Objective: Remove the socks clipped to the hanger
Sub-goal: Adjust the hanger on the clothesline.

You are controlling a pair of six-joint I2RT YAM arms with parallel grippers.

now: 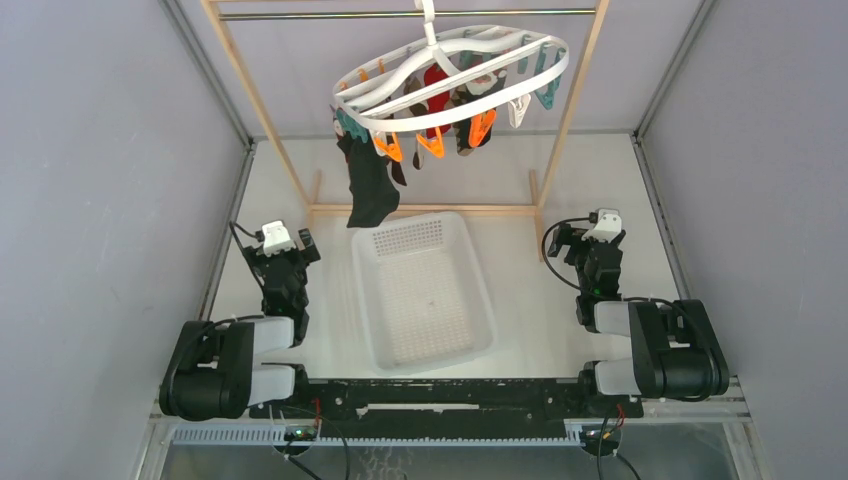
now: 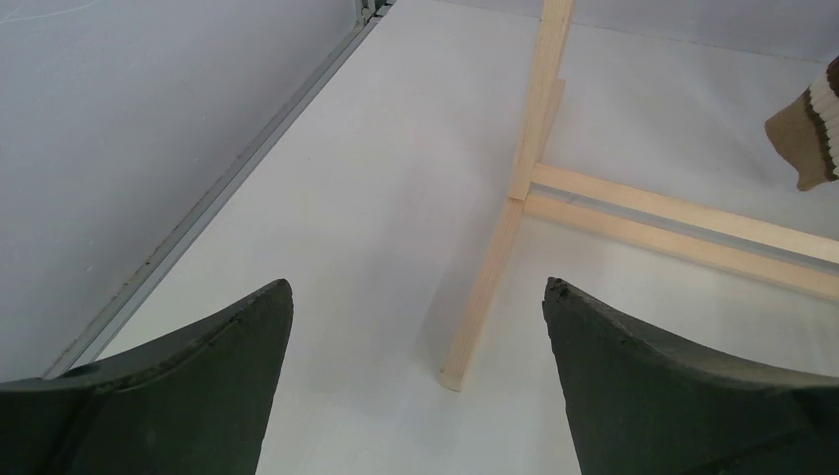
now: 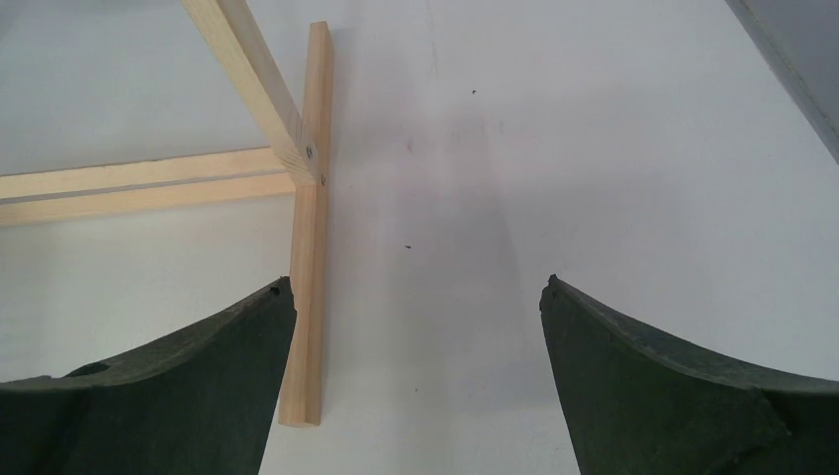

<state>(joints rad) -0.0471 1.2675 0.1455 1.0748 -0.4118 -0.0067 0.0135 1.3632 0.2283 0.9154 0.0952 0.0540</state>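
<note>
Left arm (image 1: pixel 278 290): lower left of the top view, folded low on the desk (image 1: pixel 540 300), wrist pointing up-frame.
Left jaws: wide open, gripping nothing. In the left wrist view the two dark tips sit in the lower corners with the end of the rack's wooden foot on the desk between them.
Left wrist view, other content: foot and post of the wooden rack (image 2: pixel 534 129) just right of centre. The end of a tan sock with brown and white stripes (image 2: pixel 813 129) hangs in at the right edge.
Wooden rack, top view: slanted posts rise from centre left and centre right of the desk to the top edge, with a metal rod (image 1: pixel 330 15) across the top.
Hanger (image 1: pixel 372 120): top centre, hooked on the rod, white oval tilted with its left end lower. Orange clips (image 1: pixel 388 148) and teal clips (image 1: pixel 548 95) dangle from it.
Socks (image 1: pixel 370 190): clipped to the hanger, top centre. A long black one hangs lowest at its left end, a red one sits near the middle, and the dark ones beside it are hard to tell apart.
Black sock, lower end: overlaps the basket's far rim in the picture; contact cannot be told.
Basket (image 1: pixel 361 290): white, perforated, centre of the desk between the arms.
Right arm (image 1: pixel 602 285): lower right, folded low.
Right jaws: wide open, gripping nothing. The right wrist view shows dark tips in both lower corners and a rack foot at left of centre.
</note>
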